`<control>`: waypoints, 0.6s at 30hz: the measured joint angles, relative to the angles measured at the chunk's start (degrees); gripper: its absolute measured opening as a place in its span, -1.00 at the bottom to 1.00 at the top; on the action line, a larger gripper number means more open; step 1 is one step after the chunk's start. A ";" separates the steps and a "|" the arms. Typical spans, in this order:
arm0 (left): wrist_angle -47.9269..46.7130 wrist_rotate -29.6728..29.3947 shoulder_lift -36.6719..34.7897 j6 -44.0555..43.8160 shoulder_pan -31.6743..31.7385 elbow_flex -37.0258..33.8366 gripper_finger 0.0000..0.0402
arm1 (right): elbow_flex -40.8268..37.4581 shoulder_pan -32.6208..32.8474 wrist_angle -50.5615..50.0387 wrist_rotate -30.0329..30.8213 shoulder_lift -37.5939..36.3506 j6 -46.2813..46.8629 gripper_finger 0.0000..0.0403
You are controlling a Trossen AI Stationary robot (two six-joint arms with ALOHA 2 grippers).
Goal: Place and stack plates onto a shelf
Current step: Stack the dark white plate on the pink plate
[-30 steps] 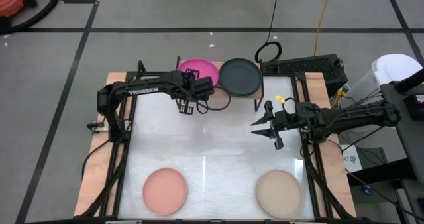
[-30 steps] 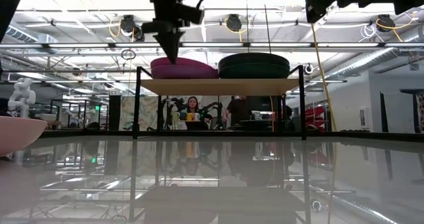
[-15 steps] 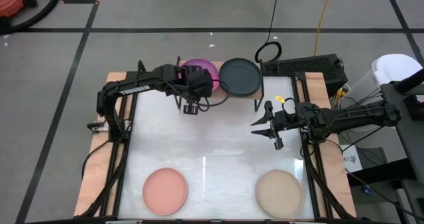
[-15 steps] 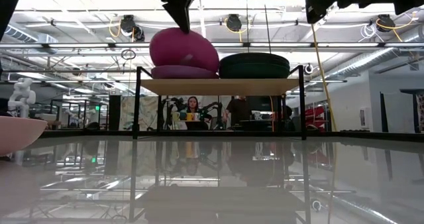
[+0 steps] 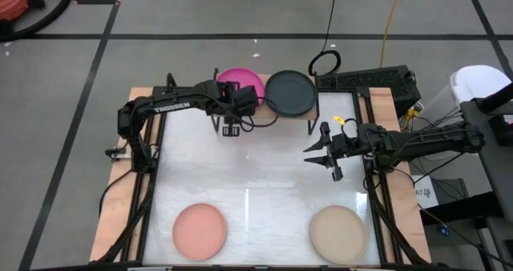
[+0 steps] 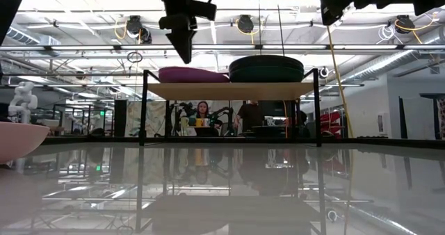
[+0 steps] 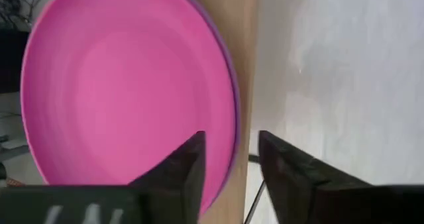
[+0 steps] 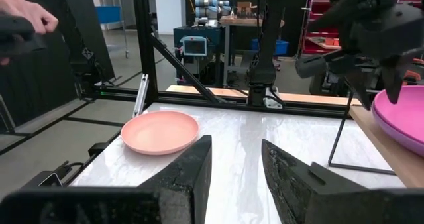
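Observation:
The magenta plate [image 5: 244,84] lies flat on a purple plate whose rim [image 7: 234,85] shows under it, on the left half of the light-wood shelf [image 6: 229,90]. A stack of dark plates [image 5: 290,93] fills the right half. My left gripper [image 5: 231,127] is open, points down and hangs just above the magenta plate's near rim [image 6: 184,54], touching nothing. A salmon plate [image 5: 199,231] and a beige plate [image 5: 338,232] rest on the table near its front edge. My right gripper [image 5: 319,153] is open and empty over the table's right middle.
The shelf's thin black legs [image 5: 313,120] stand at the table's far edge. Black frame rails run along both table sides [image 5: 148,175]. Between the shelf and the two front plates is bare white tabletop [image 5: 256,175]. People show in the room beyond [image 6: 201,113].
Half a second ago the magenta plate stood tilted up above the purple plate, with my left gripper at its raised rim. It now lies flat on the purple plate. My left gripper has stayed about where it was, clear of the plate.

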 joint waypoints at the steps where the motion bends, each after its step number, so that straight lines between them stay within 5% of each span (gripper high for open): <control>1: -0.12 0.00 -0.04 -0.30 -0.10 0.16 -0.21 | 0.00 0.00 -0.10 0.00 0.00 0.00 -0.43; 5: -1.43 0.79 -1.37 -1.95 -1.26 1.92 -0.03 | 0.00 0.00 -0.23 0.00 0.00 -0.11 -0.43; 12: 0.81 1.94 -10.68 -11.07 -5.33 1.47 -0.01 | 0.00 0.00 -1.59 0.00 -0.02 -0.39 -0.43; 18: 19.48 2.69 -23.25 -11.36 -11.12 -11.96 0.00 | 0.00 0.00 -2.54 0.00 -0.02 -0.42 -0.43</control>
